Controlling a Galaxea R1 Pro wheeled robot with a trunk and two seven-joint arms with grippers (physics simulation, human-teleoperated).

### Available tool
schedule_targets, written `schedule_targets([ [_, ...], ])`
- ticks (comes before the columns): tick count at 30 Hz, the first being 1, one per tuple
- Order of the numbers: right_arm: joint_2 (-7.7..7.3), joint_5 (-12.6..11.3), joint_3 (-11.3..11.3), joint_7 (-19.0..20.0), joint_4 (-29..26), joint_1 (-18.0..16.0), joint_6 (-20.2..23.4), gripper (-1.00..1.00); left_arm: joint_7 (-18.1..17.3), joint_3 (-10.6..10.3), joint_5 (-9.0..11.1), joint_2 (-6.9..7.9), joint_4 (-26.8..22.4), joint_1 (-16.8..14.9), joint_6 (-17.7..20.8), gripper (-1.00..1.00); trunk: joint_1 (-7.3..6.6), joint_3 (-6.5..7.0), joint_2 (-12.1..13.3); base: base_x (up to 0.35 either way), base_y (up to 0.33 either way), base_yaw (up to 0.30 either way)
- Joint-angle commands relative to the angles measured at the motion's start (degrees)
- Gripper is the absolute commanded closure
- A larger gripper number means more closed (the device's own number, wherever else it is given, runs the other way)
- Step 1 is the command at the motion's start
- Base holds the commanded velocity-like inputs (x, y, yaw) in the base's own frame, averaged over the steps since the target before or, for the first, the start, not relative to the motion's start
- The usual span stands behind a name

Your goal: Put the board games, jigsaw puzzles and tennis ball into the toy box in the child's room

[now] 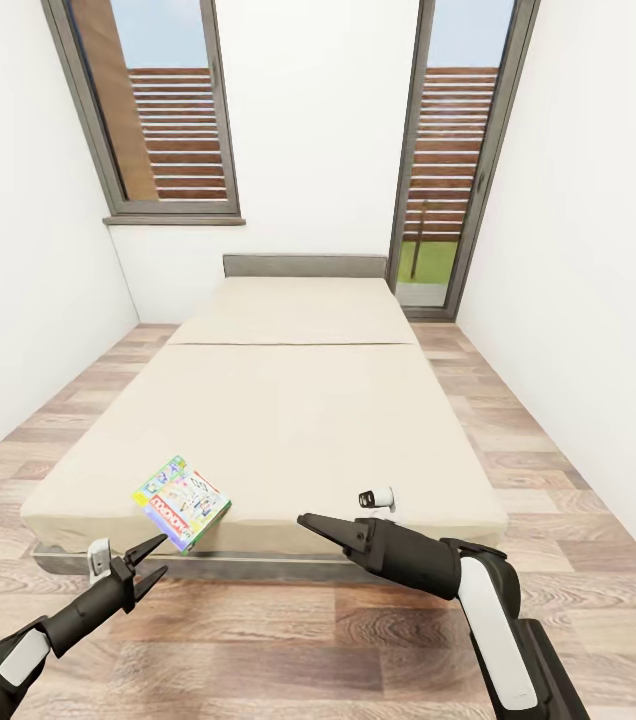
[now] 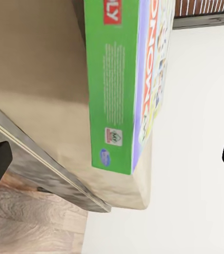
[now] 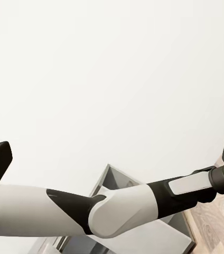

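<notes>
- Left gripper (image 1: 150,558): jaws parted, holding nothing; tips aimed forward and slightly upward at the near edge of the bed (image 1: 288,400). Forearm runs low, reaching up from the lower left of the head view.
- Board game (image 1: 182,501): green-bordered box with red logo, lying flat just ahead of and above the left gripper, near but not touching; one corner reaches or slightly overhangs the mattress edge.
- Risk, judged: a thin flat box on a soft mattress gives the fingers (image 1: 145,547) little edge to bite. A low approach could strike the bed frame; a forward nudge could push the box away or tip it onto the floor (image 1: 288,640).
- Right gripper (image 1: 310,522): appears open and empty; arm bent at the elbow, pointing across toward the left, beside the bed edge.
- Risk, judged: the arms are close enough to collide.
</notes>
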Motion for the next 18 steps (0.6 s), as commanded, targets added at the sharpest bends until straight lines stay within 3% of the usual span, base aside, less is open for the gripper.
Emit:
schedule_targets([
  [1,0.03,0.1,0.0,0.2,0.0,0.0,0.2,-1.00,-0.1,0.0,0.3,0.01,0.0,0.0,0.4,-1.00,-0.01,-0.05,0.0,0.000,0.000,0.000],
  [18,0.03,0.1,0.0,0.2,0.0,0.0,0.2,-1.00,0.0,-0.1,0.3,0.01,0.0,0.0,0.4,-1.00,-0.01,-0.05,0.0,0.000,-0.056,0.000],
])
